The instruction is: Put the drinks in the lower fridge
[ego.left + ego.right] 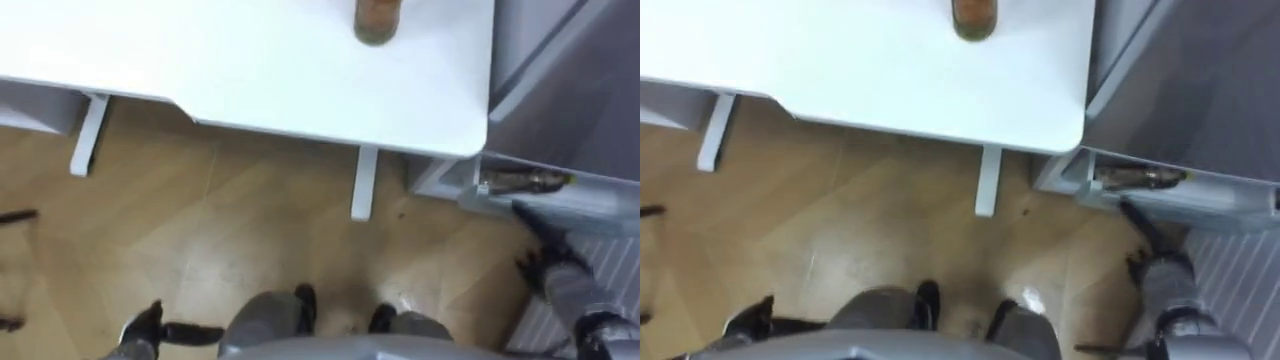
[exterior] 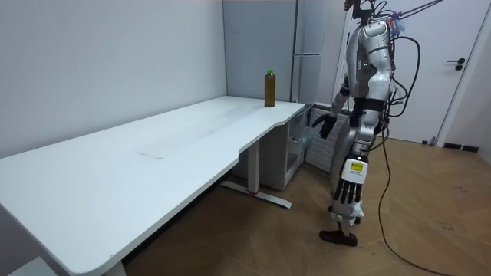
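A brown drink bottle [image 1: 378, 20] with a green cap stands upright near the corner of the white table [image 1: 250, 70]; the room view shows the bottle [image 2: 269, 88] close to the grey fridge [image 2: 307, 46]. A second bottle [image 1: 520, 182] lies on its side in the shelf of the open lower fridge compartment [image 1: 590, 205]. My right hand [image 1: 545, 258] is open, just below that shelf, holding nothing. My left hand [image 1: 145, 325] hangs open and empty at my side, also seen low beside my leg [image 2: 349, 188].
I stand on the wooden floor in front of the table's long edge, with the fridge ahead to my right. Table legs [image 1: 365, 180] stand ahead of my feet. A white door [image 2: 468, 69] is behind me in the room view.
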Robot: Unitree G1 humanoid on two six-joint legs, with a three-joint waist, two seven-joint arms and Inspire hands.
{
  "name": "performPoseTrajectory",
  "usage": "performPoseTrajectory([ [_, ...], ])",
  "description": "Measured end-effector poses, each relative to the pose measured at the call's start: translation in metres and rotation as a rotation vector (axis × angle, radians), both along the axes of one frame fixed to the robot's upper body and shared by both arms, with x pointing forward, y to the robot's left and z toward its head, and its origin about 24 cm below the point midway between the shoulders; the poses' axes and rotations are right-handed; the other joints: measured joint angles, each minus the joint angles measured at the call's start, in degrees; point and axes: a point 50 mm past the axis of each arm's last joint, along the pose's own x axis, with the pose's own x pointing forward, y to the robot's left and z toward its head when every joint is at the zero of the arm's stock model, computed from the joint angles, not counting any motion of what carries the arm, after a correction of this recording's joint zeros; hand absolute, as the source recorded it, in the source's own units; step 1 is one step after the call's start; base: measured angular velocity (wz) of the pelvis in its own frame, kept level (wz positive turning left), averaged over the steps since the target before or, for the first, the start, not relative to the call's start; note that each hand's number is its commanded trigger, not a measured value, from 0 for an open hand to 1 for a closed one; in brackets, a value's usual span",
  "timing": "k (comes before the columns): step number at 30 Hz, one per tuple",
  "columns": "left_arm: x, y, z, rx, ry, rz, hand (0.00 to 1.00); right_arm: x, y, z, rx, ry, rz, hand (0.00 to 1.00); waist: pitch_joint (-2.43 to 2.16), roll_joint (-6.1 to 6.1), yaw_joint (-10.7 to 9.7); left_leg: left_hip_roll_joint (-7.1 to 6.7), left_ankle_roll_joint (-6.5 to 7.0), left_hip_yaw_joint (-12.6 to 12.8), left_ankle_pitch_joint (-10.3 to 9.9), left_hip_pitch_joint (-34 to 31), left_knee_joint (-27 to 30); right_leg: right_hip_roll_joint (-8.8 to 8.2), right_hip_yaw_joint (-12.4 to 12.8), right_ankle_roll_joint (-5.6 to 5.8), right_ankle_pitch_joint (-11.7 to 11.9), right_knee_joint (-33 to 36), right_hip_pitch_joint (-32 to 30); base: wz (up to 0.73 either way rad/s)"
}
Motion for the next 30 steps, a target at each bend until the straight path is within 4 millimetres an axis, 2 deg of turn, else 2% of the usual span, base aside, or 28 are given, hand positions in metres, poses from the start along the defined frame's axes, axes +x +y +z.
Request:
performPoseTrajectory([
  [1,-0.001,0.0,0.0,0.004,0.003,-0.007,0.0,-0.008,0.004,-0.004,0.005,0.033,0.029,0.0,-0.04,-0.24,0.0,-0.11,-0.07,0.0,0.0,0.8,-0.2,0.1,-0.1,0.02,0.0,-0.6,1.0,0.07],
  [3,-0.005,0.0,-0.001,0.019,0.018,-0.04,0.0,-0.038,0.016,-0.014,0.022,0.147,0.164,0.0,-0.43,-1.13,-0.2,-0.09,-0.44,-0.1,-0.3,3.8,-1.7,0.44,-0.4,0.18,0.1,-2.6,4.2,0.0],
  [4,-0.005,-0.001,-0.001,0.02,0.019,-0.038,0.0,-0.043,0.018,-0.015,0.021,0.17,0.205,0.0,-0.53,-1.3,-0.4,-0.09,-0.46,-0.1,-0.3,4.4,-2.0,0.48,-0.6,0.21,0.1,-3.0,4.9,0.0],
  [9,-0.014,-0.003,-0.002,0.033,0.019,-0.02,0.0,-0.07,0.032,-0.023,0.002,0.323,0.522,0.0,-0.38,-1.95,-1.5,0.26,-0.79,0.0,-0.5,8.7,-4.0,1.03,-0.3,0.42,0.6,-5.1,9.2,-0.04],
  [11,-0.014,-0.005,-0.002,0.04,0.021,-0.015,0.0,-0.072,0.037,-0.024,-0.004,0.356,0.603,0.0,-0.15,-1.76,-1.5,-0.02,-0.81,-0.1,-0.6,9.0,-4.0,1.16,0.0,0.47,0.7,-5.3,9.8,0.0],
  [12,-0.013,-0.007,-0.003,0.037,0.02,-0.016,0.0,-0.071,0.04,-0.025,-0.013,0.367,0.664,0.0,-0.23,-1.77,-1.6,-0.01,-0.8,-0.3,-0.5,9.0,-4.0,1.34,0.1,0.52,1.0,-5.9,10.0,0.03],
  [16,-0.013,-0.007,-0.003,0.043,0.018,-0.012,0.0,-0.07,0.043,-0.026,-0.028,0.386,0.733,0.0,0.09,-1.43,-1.5,-0.1,-0.79,-1.1,-0.5,9.9,-4.2,1.69,0.2,0.54,1.7,-7.3,11.6,0.05],
  [22,-0.013,-0.01,-0.004,0.038,0.028,0.018,0.0,-0.073,0.043,-0.026,-0.034,0.401,0.74,0.0,0.03,-1.15,-1.5,-0.18,-0.84,-1.4,-0.5,10.7,-4.9,1.79,0.2,0.54,1.9,-8.0,12.5,0.0],
  [24,-0.013,-0.012,-0.004,0.038,0.032,0.019,0.0,-0.075,0.042,-0.026,-0.032,0.402,0.73,0.0,-0.15,-1.32,-1.6,-0.23,-0.86,-1.5,-0.4,10.8,-5.0,1.8,0.3,0.54,1.9,-8.0,12.6,0.0],
  [30,-0.009,-0.011,-0.004,0.029,0.015,0.064,0.0,-0.075,0.042,-0.026,-0.03,0.406,0.723,0.0,-0.17,-1.4,-2.2,-0.33,-0.86,-1.5,-0.4,10.9,-5.0,1.84,0.9,0.58,1.9,-8.4,12.8,0.0],
])
